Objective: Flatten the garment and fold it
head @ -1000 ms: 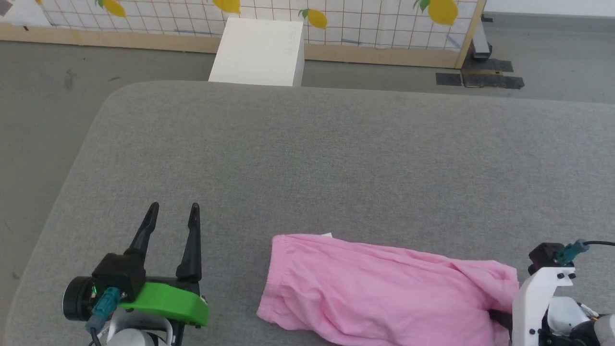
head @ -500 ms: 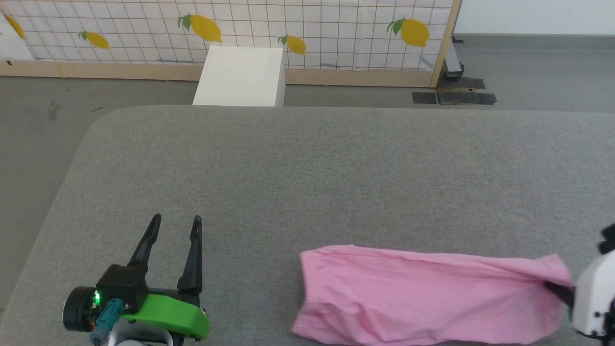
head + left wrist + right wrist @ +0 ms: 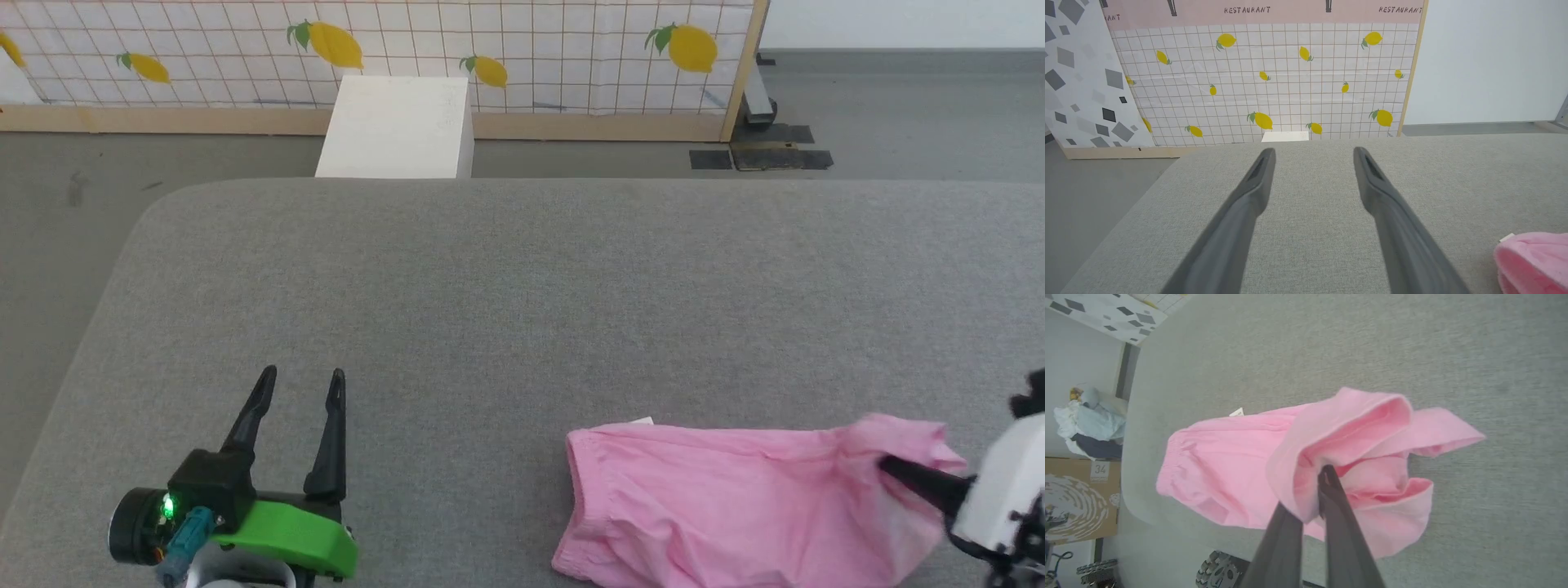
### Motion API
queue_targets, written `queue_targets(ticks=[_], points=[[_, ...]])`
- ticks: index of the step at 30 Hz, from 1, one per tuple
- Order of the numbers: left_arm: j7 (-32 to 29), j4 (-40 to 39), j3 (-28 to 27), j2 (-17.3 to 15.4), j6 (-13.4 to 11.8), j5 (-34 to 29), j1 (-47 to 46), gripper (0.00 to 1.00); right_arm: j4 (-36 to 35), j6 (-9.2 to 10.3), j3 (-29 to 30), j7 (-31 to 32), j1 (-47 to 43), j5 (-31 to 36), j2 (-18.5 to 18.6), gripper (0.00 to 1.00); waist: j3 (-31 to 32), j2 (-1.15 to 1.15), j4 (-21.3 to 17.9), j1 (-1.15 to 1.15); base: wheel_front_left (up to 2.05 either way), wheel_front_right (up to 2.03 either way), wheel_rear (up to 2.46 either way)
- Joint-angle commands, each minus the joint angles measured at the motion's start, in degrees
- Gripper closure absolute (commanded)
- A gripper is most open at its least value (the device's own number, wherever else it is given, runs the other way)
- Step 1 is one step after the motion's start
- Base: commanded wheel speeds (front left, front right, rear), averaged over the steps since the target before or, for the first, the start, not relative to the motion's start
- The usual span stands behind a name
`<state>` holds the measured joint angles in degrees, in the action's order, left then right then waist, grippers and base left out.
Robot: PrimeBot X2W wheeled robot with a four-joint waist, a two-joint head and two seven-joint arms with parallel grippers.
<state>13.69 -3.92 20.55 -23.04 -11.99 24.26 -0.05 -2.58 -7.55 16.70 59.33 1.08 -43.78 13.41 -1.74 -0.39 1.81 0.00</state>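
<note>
**A:** Where do we have the garment (image 3: 735, 506)?

**B:** On the grey pad (image 3: 522, 286), at its near right part and well apart from our left gripper (image 3: 304, 374). Most of it lies on the pad; only the right end is raised.

**A:** How does it look to us?

**B:** Light pink, thin and soft. The gathered band (image 3: 575, 490) is at the left end, puckered along its whole run, and a small white label (image 3: 642, 421) pokes out at its far corner. The body is wrinkled, with shallow folds running lengthwise, so we cannot call it flat.

**A:** And the raised end?

**B:** Bunched. From the right wrist we see a leg opening gaping in a loop over our fingers (image 3: 1339, 522), with the paler inside of the cloth showing. One flap sticks out sideways beyond it, and a lower hem hangs loose below.

**A:** Our right gripper (image 3: 1323, 470)?

**B:** Its fingers are pressed together with a fold of the cloth pinched at their tips, right at the edge of that opening.

**A:** The left one?

**B:** Spread wide with nothing between the fingers, well above bare pad. From its wrist the band end shows at the lower right, near but not touching
</note>
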Motion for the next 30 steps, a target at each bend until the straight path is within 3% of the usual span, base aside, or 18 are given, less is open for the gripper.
queue_targets(ticks=[1, 10, 22, 23, 24, 25, 26, 30], points=[[-0.11, 0.19, 0.08, -0.27, -0.13, 0.09, 0.31, 0.0, -1.18, 0.06, -1.24, 0.88, 1.23, -1.98, -1.36, 1.0, 0.24, 0.39, 0.08, 0.0, 0.0, 0.0, 0.0], [-0.85, 0.68, 0.93, -0.33, 0.32, 0.24, -0.7, 0.0, -1.6, 0.06, -14.25, -1.15, 2.94, -4.14, -7.76, 1.0, 0.39, 0.39, 1.54, 0.0, 0.0, 0.0, 0.0], [-0.77, 2.58, 2.43, 0.75, 1.4, 0.6, -2.62, 0.0, 14.48, 0.06, -31.22, -16.07, 6.66, -2.92, -10.49, 1.0, -0.58, 0.39, 4.81, 0.0, 0.0, 0.0, 0.0], [-0.71, 2.74, 2.47, 0.83, 1.41, 0.63, -2.75, 0.0, 15.5, 0.06, -32.65, -17.14, 7.11, -3.2, -10.5, 0.93, -0.75, 0.39, 4.93, 0.0, 0.0, 0.0, 0.0], [-0.67, 2.85, 2.45, 0.88, 1.37, 0.66, -2.82, 0.0, 16.16, 0.06, -33.88, -17.89, 7.49, -3.34, -10.5, 0.71, -0.86, 0.39, 4.96, 0.0, 0.0, 0.0, 0.0], [-0.61, 2.98, 2.44, 0.93, 1.32, 0.68, -2.87, 0.0, 16.84, 0.06, -35.37, -18.55, 7.88, -3.65, -10.51, 0.2, -0.92, 0.39, 4.95, 0.0, 0.0, 0.0, 0.0], [-0.57, 3.07, 2.43, 0.96, 1.29, 0.7, -2.88, 0.0, 17.15, 0.06, -36.5, -19.16, 8.26, -3.58, -10.51, 0.0, -0.97, 0.39, 4.91, 0.0, 0.0, 0.0, 0.0], [-0.38, 3.43, 2.45, 1.09, 1.2, 0.79, -2.87, 0.0, 17.08, 0.06, -41.16, -21.5, 9.75, -2.15, -10.5, 0.0, -0.86, 0.39, 4.64, 0.0, 0.0, 0.0, 0.0]])
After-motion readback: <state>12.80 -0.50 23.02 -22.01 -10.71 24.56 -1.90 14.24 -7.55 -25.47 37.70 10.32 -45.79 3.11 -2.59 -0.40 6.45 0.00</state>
